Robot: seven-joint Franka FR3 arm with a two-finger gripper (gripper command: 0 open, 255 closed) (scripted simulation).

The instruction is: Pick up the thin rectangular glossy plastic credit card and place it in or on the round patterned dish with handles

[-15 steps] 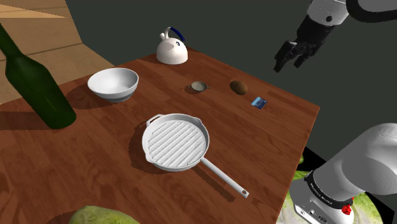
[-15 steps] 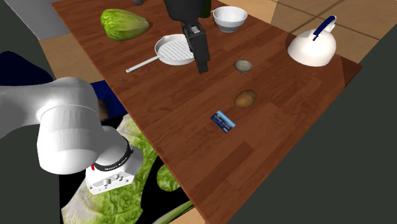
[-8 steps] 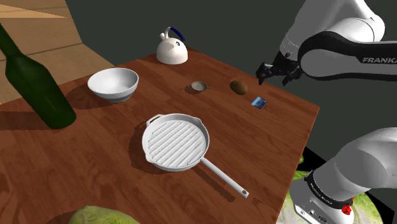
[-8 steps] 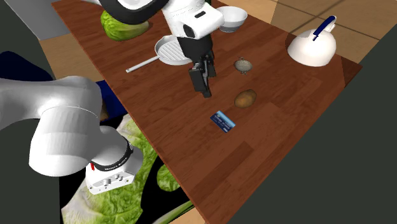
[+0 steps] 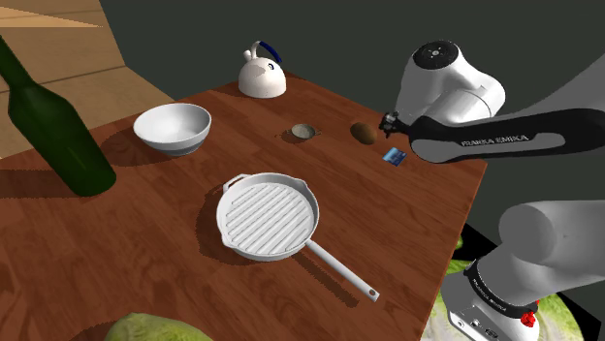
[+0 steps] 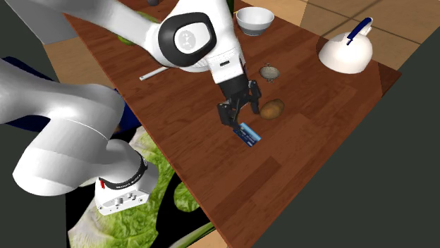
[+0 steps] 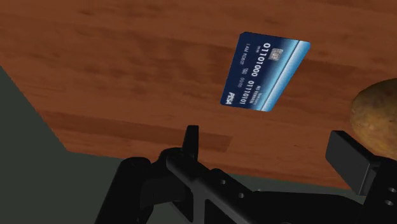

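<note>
A small blue credit card [image 5: 394, 156] [image 6: 247, 133] [image 7: 266, 71] lies flat on the wooden table near its edge. My gripper [image 6: 240, 113] [image 7: 270, 149] hovers open just above it, and the fingers do not touch it. In the wrist view the card sits ahead of the gap between the two black fingers [image 7: 191, 137]. A small round grey dish with little handles [image 5: 304, 131] [image 6: 269, 71] stands further in on the table, beyond a brown potato-like lump [image 5: 364, 132] [image 6: 272, 108] [image 7: 378, 121] next to the card.
A white grill pan [image 5: 268, 215], a white bowl [image 5: 173, 128] [image 6: 254, 20], a white kettle [image 5: 262, 76] [image 6: 347, 53], a dark green bottle [image 5: 53, 126] and a lettuce [image 5: 155, 329] share the table. The table edge [image 5: 465, 208] runs close to the card.
The arm has swung down from high above the table, bringing the gripper to just over the card. The card and the other things have not moved.
</note>
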